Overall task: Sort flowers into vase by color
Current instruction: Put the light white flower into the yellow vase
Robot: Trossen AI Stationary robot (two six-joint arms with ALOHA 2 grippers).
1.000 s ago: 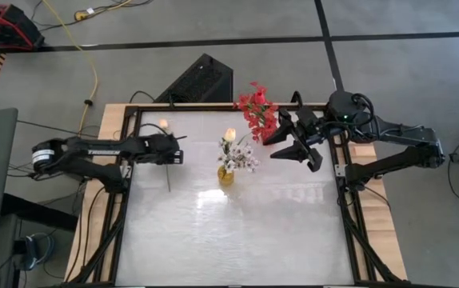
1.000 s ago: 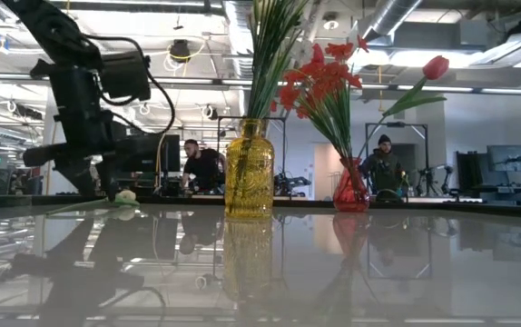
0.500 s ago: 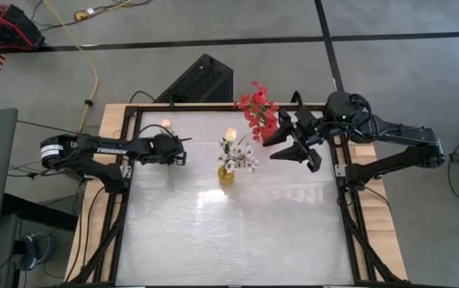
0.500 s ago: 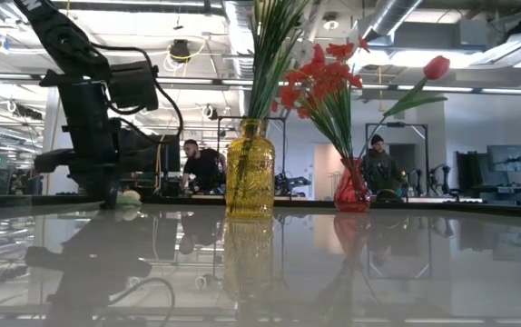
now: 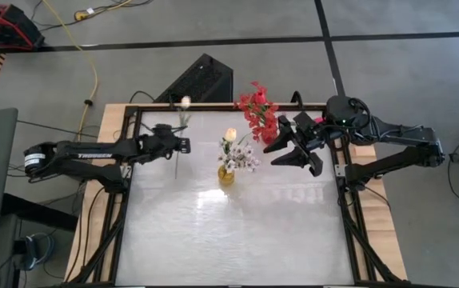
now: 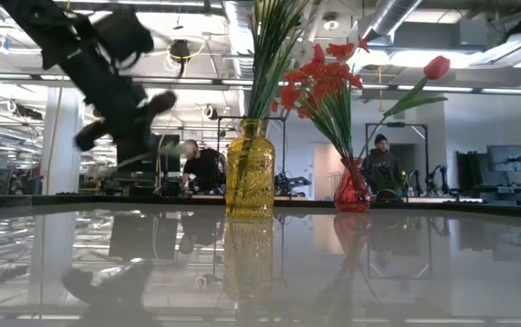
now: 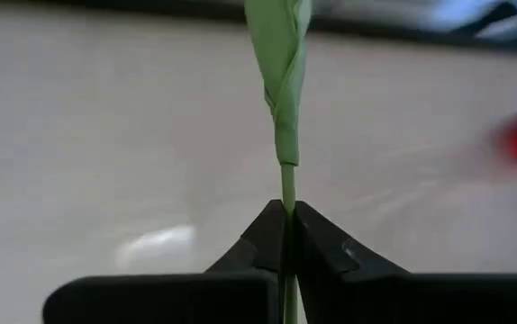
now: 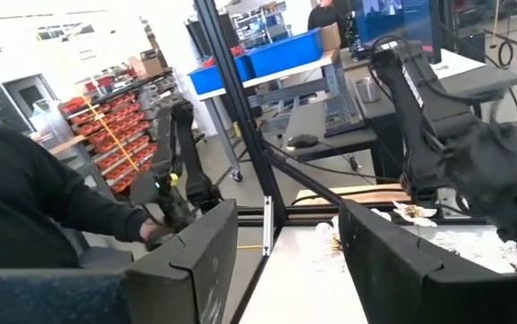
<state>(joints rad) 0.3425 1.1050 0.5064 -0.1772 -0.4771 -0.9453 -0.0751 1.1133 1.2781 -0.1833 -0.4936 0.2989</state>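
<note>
A pale-budded flower on a thin green stem is held above the table's far left by my left gripper, which is shut on the stem. In the low view that gripper shows raised and blurred. A yellow vase near the far middle holds white sprays and a peach tulip. Behind it to the right, a red vase holds red blooms and a red tulip. My right gripper hangs open just right of the red blooms, with nothing between its fingers. My left gripper pinches the flower's bare green stem between its two fingers, just below a twisted leaf. The fingers come from the table's left and lie across the stem. The flower is lifted off the table, its bud toward the far edge and its stem end toward the near side.
The two vases stand close together near the far edge. A black metal frame runs around the white table top. Beyond the table, people stand in the room, and a dark sleeve shows in the right wrist view.
My left gripper has shut on the stem of the pale flower that lay on the table, then gone up and toward the far edge. The flower has been lifted off the table top, its bud now nearer the far edge.
</note>
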